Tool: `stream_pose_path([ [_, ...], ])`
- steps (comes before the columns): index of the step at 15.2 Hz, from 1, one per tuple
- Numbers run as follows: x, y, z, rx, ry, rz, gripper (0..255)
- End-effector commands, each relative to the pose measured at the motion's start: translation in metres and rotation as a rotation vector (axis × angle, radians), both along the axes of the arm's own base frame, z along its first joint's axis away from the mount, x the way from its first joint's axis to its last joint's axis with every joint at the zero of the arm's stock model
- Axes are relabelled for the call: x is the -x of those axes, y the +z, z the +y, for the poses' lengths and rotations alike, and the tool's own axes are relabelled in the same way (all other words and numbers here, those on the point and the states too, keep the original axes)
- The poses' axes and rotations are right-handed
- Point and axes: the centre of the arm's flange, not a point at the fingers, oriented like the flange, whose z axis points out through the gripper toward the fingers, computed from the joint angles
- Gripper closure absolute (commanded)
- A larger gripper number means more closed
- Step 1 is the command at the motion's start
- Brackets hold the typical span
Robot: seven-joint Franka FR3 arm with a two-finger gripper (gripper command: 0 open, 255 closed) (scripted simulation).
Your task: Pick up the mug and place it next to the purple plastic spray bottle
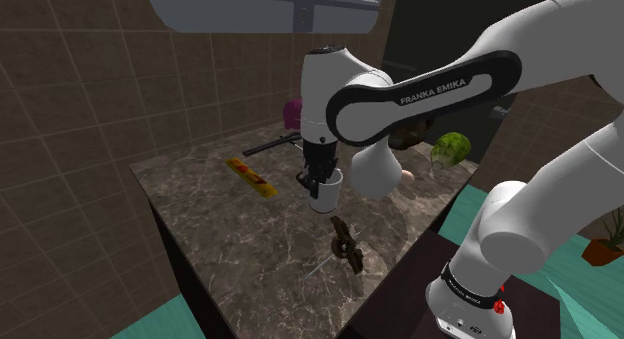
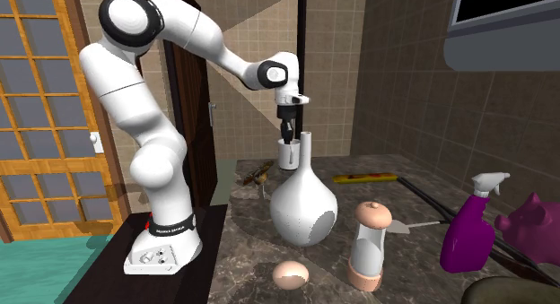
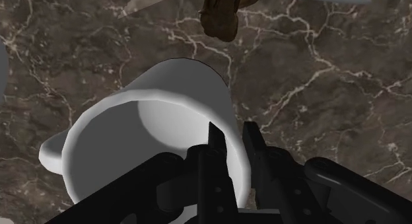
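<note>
The gripper (image 3: pixel 232 140) is pinching the wall of the white mug (image 3: pixel 145 130) at the rim. One of its fingers (image 3: pixel 212 156) is sitting inside the cup and the other is pressing on the outer face, so the jaws are standing no further apart than the wall between them. The handle (image 3: pixel 51 153) is projecting from the side of the mug roughly opposite the gripped section. The mug looks rigid and smooth and is probably light, but it is likely to slip under a narrow pinch and to chip if dropped. The rim wall away from the handle is a sound place to hold, although the mug may pivot about the two pads during fast moves. Beneath it, the dark veined counter (image 3: pixel 317 77) is lying some way off, and the mug appears to be hanging clear of it. A small brown object (image 3: pixel 221 11) is resting on the counter just beyond the mug. In the shoulder view the gripper (image 1: pixel 318 172) is pointing straight down with the mug (image 1: pixel 325 187) under it near the middle of the counter (image 1: pixel 230 247), and a yellow and red bar (image 1: pixel 250 175) is lying toward that view's left. In the second exterior view the mug (image 2: pixel 289 154) is hanging from the gripper (image 2: pixel 287 132) behind the neck of a white vase (image 2: pixel 303 208). The purple spray bottle (image 2: pixel 474 226) is standing well apart at that view's right, with a pale grinder-like jar (image 2: pixel 368 244) between the two and a pink pig figure (image 2: pixel 529 223) just beside the bottle.
</note>
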Motion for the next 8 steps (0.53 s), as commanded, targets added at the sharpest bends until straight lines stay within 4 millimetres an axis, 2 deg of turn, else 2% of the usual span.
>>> stream_pose_path([
  [1,-0.001,0.010,0.001,0.000,0.000,0.000,255],
  [8,-0.001,0.047,0.001,0.000,0.000,0.000,255],
])
